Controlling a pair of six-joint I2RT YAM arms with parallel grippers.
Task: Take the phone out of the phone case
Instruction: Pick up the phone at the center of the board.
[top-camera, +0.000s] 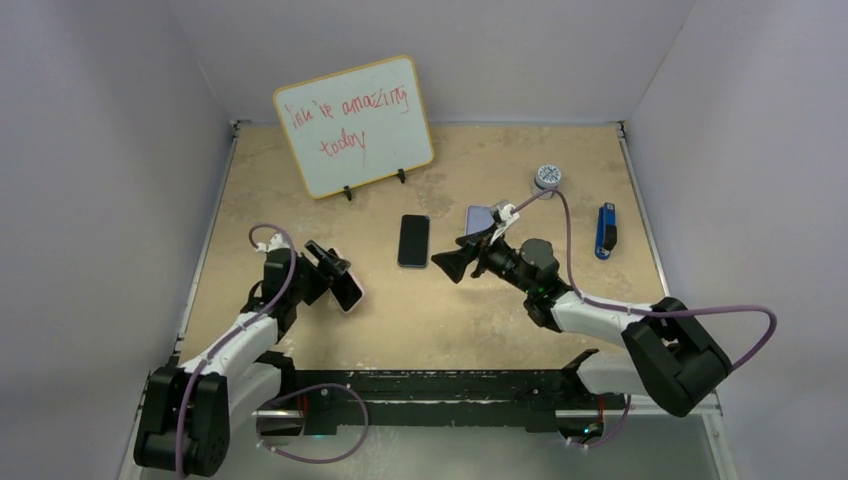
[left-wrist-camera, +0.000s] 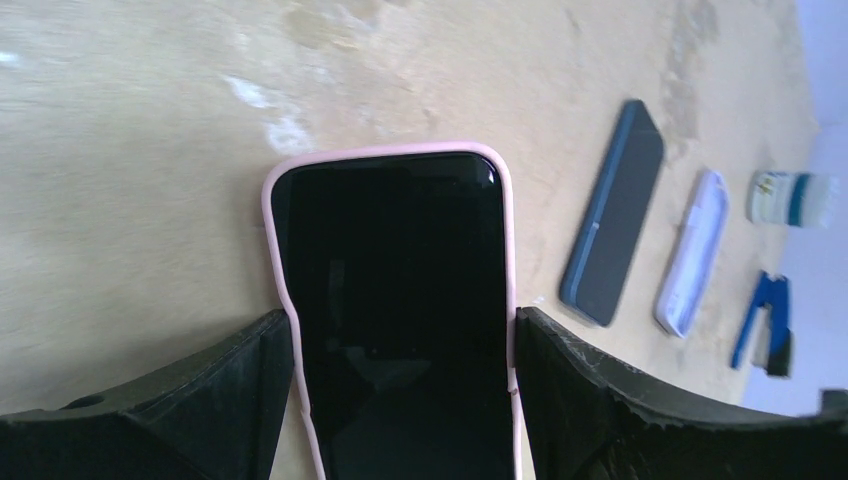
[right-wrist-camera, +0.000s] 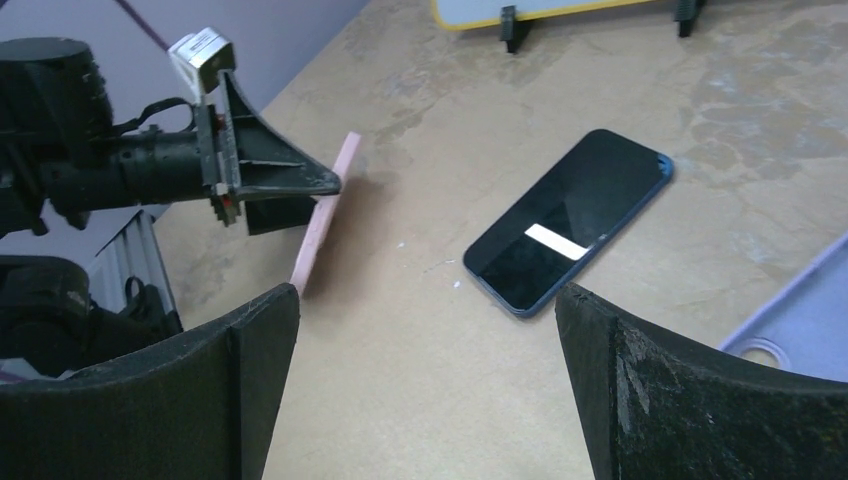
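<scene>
A black-screened phone (left-wrist-camera: 395, 300) sits in a pink phone case (left-wrist-camera: 385, 152). My left gripper (left-wrist-camera: 400, 400) is shut on it, one finger on each long side, and holds it tilted above the table at the left (top-camera: 347, 290). The right wrist view shows the pink case edge-on (right-wrist-camera: 322, 215) between the left fingers. My right gripper (right-wrist-camera: 425, 390) is open and empty, hovering over bare table right of centre (top-camera: 462, 262), pointing toward the left gripper.
A bare dark-blue phone (top-camera: 413, 240) lies at the table's centre. A lavender case (top-camera: 480, 217) lies behind the right gripper. A blue stapler-like object (top-camera: 606, 230), a small round container (top-camera: 547, 177) and a whiteboard (top-camera: 354, 125) stand farther back.
</scene>
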